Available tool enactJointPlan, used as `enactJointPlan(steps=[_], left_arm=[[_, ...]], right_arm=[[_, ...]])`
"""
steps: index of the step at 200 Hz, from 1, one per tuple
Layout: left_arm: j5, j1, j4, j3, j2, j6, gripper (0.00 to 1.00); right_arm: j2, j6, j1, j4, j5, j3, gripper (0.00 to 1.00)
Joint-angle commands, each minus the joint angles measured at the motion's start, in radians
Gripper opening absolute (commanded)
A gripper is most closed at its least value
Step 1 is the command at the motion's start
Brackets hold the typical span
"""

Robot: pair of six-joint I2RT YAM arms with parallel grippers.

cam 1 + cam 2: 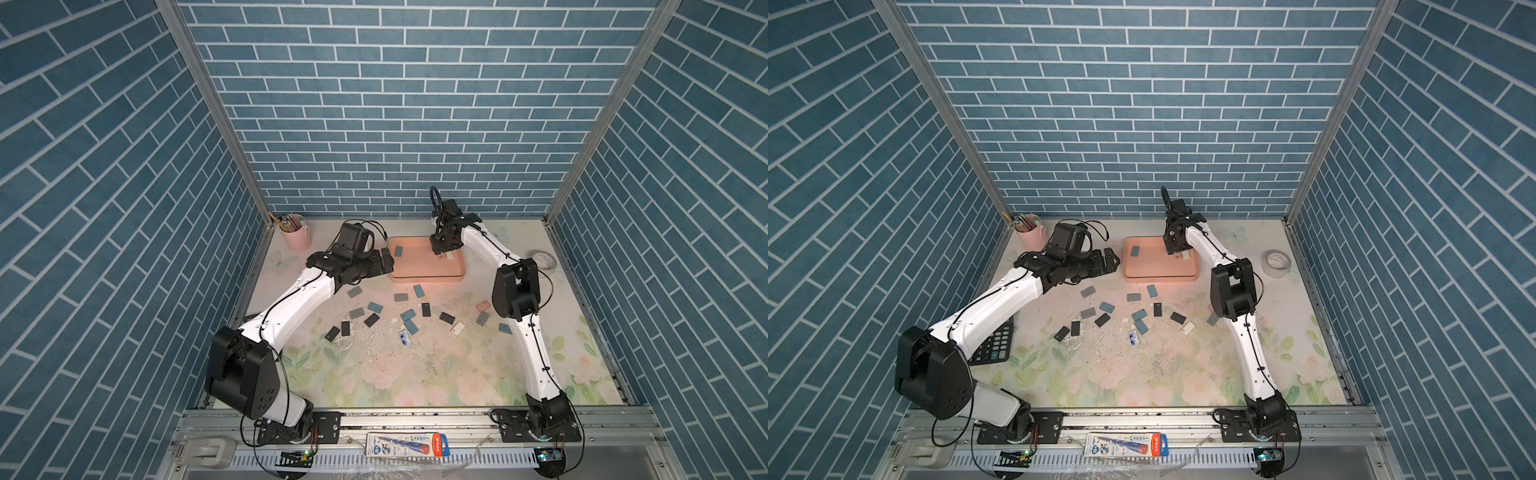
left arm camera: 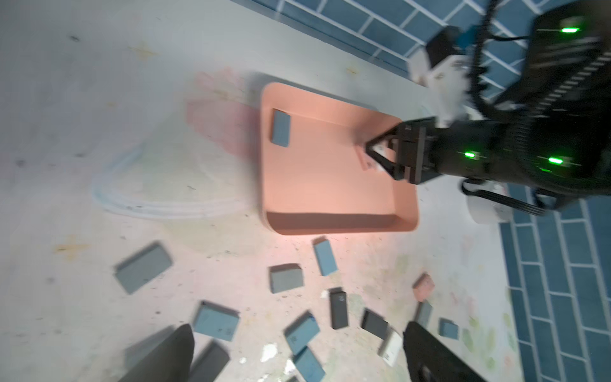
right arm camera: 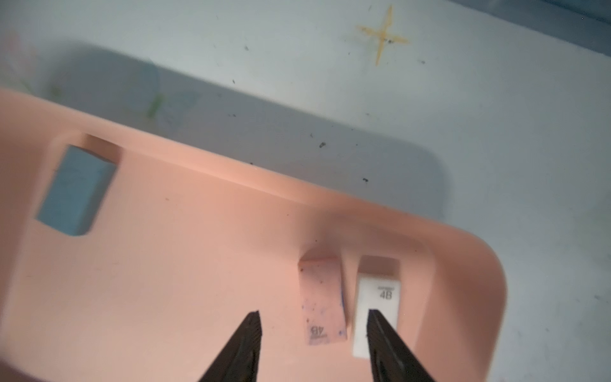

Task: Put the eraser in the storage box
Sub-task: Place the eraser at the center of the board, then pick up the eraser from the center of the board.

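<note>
Right gripper (image 3: 313,314): jaws parted, nothing gripped, poised low over storage box (image 1: 428,278). Pink eraser (image 3: 322,297) is seen flat on the box floor toward the far-right corner, white eraser (image 3: 377,294) just beside it. Step judged as release; a straight lift is advised so neither piece is dragged. Low rim lies close on the right; box middle is open. Left gripper (image 1: 386,261), spread wide, is held just off the left rim. Loose erasers (image 1: 419,291) are scattered on the near side.
</note>
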Motion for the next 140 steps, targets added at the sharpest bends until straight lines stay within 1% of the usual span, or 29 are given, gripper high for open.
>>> enactJointPlan(steps=[1, 12, 19, 36, 51, 56, 67, 85, 90, 110, 140], left_arm=[[-0.25, 0.015, -0.15, 0.034, 0.037, 0.077, 1.0], [-0.322, 0.016, -0.148, 0.022, 0.058, 0.112, 1.0], [-0.329, 0.023, -0.168, 0.034, 0.082, 0.143, 1.0], [-0.297, 0.037, -0.247, 0.107, 0.161, 0.212, 1.0], [-0.248, 0.046, -0.229, 0.114, 0.207, 0.258, 1.0], [-0.215, 0.055, -0.216, 0.114, 0.224, 0.268, 0.99], [-0.162, 0.08, -0.203, 0.114, 0.263, 0.283, 1.0], [-0.147, 0.102, -0.229, 0.141, 0.331, 0.304, 1.0], [-0.152, 0.104, -0.238, 0.144, 0.343, 0.31, 1.0], [-0.176, 0.112, -0.238, 0.143, 0.374, 0.331, 0.99], [-0.096, 0.139, -0.208, 0.141, 0.417, 0.353, 1.0]], right_arm=[[-0.179, -0.001, 0.021, 0.035, -0.021, -0.083, 0.64], [-0.242, 0.01, 0.03, 0.081, -0.028, -0.166, 0.69], [-0.311, 0.019, 0.036, 0.116, -0.037, -0.227, 0.73], [-0.42, 0.045, 0.057, 0.201, -0.06, -0.377, 0.82], [-0.507, 0.063, 0.08, 0.269, -0.076, -0.499, 0.87], [-0.532, 0.069, 0.09, 0.29, -0.082, -0.537, 0.91], [-0.58, 0.078, 0.11, 0.325, -0.094, -0.61, 0.93], [-0.641, 0.092, 0.145, 0.367, -0.096, -0.716, 0.95], [-0.656, 0.099, 0.153, 0.38, -0.094, -0.743, 0.98], [-0.703, 0.114, 0.183, 0.411, -0.096, -0.834, 0.98], [-0.752, 0.135, 0.203, 0.451, -0.09, -0.931, 0.98]])
